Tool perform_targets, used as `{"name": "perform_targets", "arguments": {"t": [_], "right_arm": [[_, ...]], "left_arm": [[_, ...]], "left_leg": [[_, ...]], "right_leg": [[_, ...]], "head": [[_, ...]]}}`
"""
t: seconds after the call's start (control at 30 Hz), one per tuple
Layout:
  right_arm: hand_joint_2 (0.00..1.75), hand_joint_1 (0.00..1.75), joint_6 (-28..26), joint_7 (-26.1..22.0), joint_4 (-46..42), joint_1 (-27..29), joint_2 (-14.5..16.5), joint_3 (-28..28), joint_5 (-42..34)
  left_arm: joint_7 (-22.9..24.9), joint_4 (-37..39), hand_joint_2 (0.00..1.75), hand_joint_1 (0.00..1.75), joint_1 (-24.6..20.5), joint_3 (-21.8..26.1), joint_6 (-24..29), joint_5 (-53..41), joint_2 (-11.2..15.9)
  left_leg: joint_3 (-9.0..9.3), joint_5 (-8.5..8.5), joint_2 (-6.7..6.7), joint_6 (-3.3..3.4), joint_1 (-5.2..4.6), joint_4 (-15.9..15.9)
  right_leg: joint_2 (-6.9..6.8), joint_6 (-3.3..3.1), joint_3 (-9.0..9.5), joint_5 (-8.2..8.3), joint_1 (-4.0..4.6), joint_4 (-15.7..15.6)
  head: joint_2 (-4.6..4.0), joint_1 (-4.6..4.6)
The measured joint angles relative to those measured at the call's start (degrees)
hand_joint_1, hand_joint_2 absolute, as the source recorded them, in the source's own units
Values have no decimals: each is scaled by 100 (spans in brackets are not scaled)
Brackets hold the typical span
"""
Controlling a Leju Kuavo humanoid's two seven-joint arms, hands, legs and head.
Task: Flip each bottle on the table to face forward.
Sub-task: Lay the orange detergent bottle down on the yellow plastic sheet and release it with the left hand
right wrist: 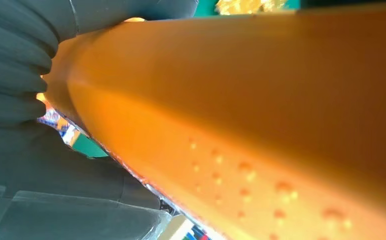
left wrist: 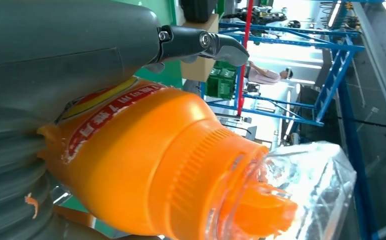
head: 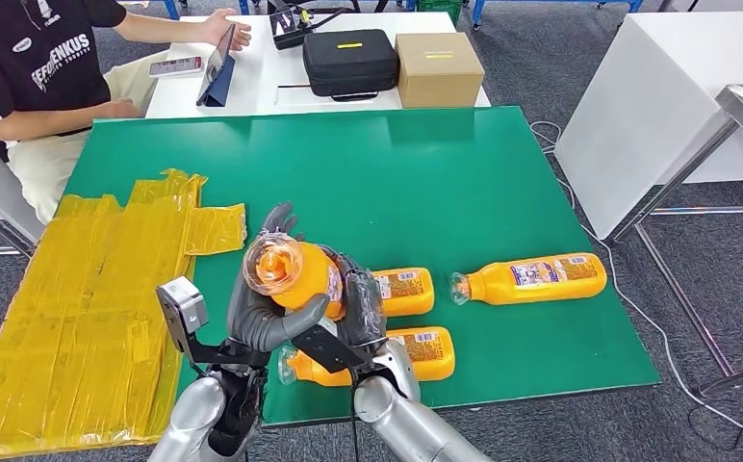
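- Held bottle: orange plastic juice bottle with clear cap (head: 295, 274), lifted off the green worktop (head: 425, 183), above its near edge, cap end tilted up toward the head camera.
- Left hand (head: 262, 313): fingers wrapped round the bottle's shoulder, below the neck. Left wrist view shows a finger lying beside the printed label and the ribbed orange neck (left wrist: 206, 175) leading to the clear cap.
- Right hand (head: 360, 306): closed on the bottle's body from the other side. Right wrist view shows smooth orange wall pressed against the grey fingers (right wrist: 16, 60); small raised dimples on the plastic.
- So both hands grip the one bottle; neither has anything else in it.
- Other bottles, all lying on their sides on the worktop: second orange bottle with label (head: 404, 289) just behind the right hand; third orange bottle (head: 416, 354) just beside the right forearm, near the front edge; fourth orange bottle (head: 531, 279) well apart to the right, cap pointing left.
- Handling, judged: bottles look full, so moderately heavy, with liquid that will shift when turned. The wall is smooth and glossy, likely slippery; it probably flexes under a hard squeeze. The clear cap looks thin; do not grip there.
- Best hold, judged: mid-body over the label, or the shoulder, where the taper stops sliding.
- Yellow crumpled plastic sheet (head: 89, 298) covers the worktop's left side. A seated person (head: 40, 77) is at the white table behind.
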Motion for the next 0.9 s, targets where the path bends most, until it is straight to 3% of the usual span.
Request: {"name": "perform_targets", "arguments": {"t": [0.2, 0.43, 0.83, 0.9], "right_arm": [[175, 175, -239, 220, 443, -235, -113, 153, 532], [175, 175, -303, 544, 689, -271, -219, 22, 1652], [175, 175, -280, 537, 828, -237, -236, -87, 1748], [175, 175, -246, 499, 836, -230, -237, -83, 1633]], "left_arm": [[-30, 308, 175, 0, -112, 4, 94, 63, 2], [-79, 618, 175, 0, -146, 40, 139, 98, 7], [-125, 832, 175, 2, -170, 52, 140, 132, 4], [-131, 845, 175, 82, -183, 52, 142, 132, 3]], "left_leg": [[0, 0, 1, 0, 0, 1], [-7, 0, 5, 0, 0, 2], [-7, 2, 6, -3, 0, 2], [-5, 4, 6, -4, 0, 1]], "right_leg": [[0, 0, -1, 0, 0, 0], [3, 0, -13, 0, -1, 0], [3, -1, -22, 0, -1, 0], [2, -1, -40, 0, -1, 0]], "head": [[1, 0], [1, -1], [1, -1], [1, -1]]}}
